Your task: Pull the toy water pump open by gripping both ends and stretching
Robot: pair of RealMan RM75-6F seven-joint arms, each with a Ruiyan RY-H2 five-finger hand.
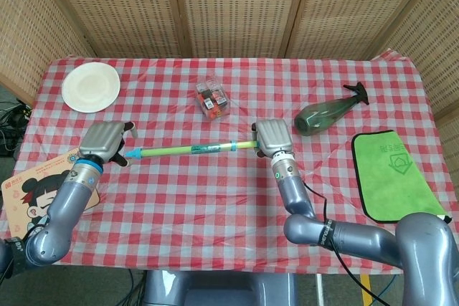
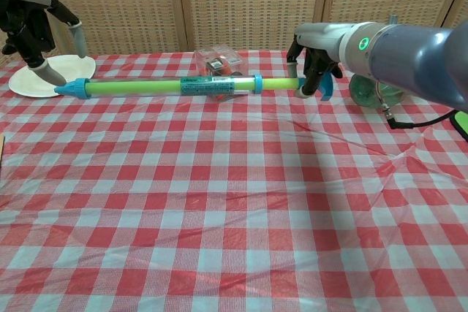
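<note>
Toy water pump, a long green tube with a blue tip, held level just above the middle of a red-and-white checked tablecloth. The right hand grasps its blue handle end, fingers wrapped around it. The left hand sits just beside the blue tip with its fingers spread apart, holding nothing; in the chest view its fingers reach down next to the tip without closing on it. Nearer the robot, a cartoon card lies at the left edge and a green cloth at the right. Farther back are a small clear box, a dark green bottle on its side, and a white plate.
</note>
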